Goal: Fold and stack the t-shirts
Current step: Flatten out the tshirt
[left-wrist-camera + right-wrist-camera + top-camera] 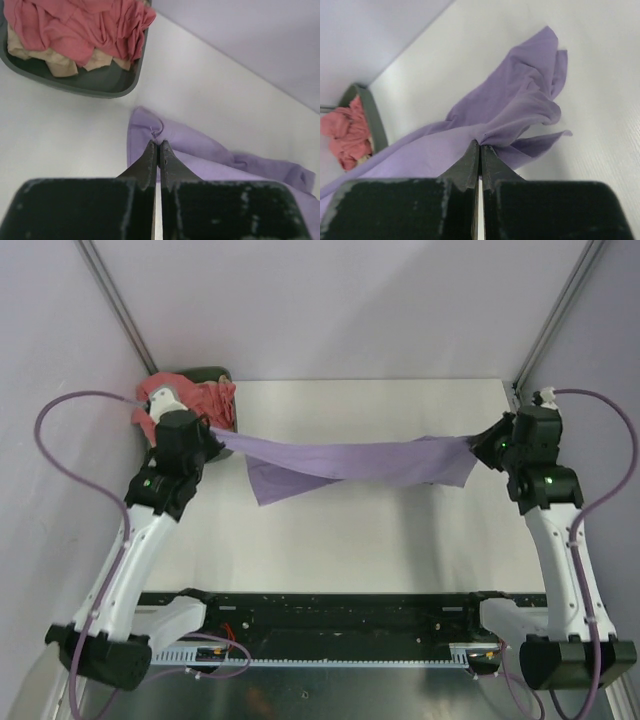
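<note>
One lavender t-shirt [350, 460], strung between left gripper [212, 430] and right gripper [478, 445] over white table [400, 540]; salmon-pink t-shirts [200, 398] heaped in dark bin [214, 373], far-left corner.

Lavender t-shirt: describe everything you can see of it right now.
The lavender t-shirt is plain, thin, soft cloth. It is stretched crosswise as a bunched, wrinkled band between the left hand, shut on its end near the bin, and the right hand, shut on the opposite end. The middle sags, and loose folds seem to rest on the white table. Neck and sleeves cannot be made out.
</note>
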Robot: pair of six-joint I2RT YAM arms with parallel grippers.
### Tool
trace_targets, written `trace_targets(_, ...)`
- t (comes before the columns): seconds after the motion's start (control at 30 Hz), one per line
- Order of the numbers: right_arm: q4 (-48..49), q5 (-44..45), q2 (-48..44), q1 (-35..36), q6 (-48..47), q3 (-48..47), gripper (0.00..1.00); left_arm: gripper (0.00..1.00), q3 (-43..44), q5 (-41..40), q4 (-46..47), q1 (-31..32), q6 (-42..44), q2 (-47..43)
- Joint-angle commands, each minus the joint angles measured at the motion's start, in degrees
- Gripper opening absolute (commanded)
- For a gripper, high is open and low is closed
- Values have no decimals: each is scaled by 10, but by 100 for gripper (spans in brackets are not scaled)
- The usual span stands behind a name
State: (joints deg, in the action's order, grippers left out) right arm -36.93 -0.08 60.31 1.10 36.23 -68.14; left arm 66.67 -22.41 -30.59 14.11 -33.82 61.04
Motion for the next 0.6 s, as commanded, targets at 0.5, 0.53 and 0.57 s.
trace_targets(0.5,35,56,50,-7,16,-234,0,0,186,27,57,-3,26,54)
trace_targets(0.53,62,57,74,-7,14,-241,0,0,216,28,67,-4,29,93)
trace_targets(0.57,87,57,103,-7,13,-251,0,0,248,30,76,-5,32,130)
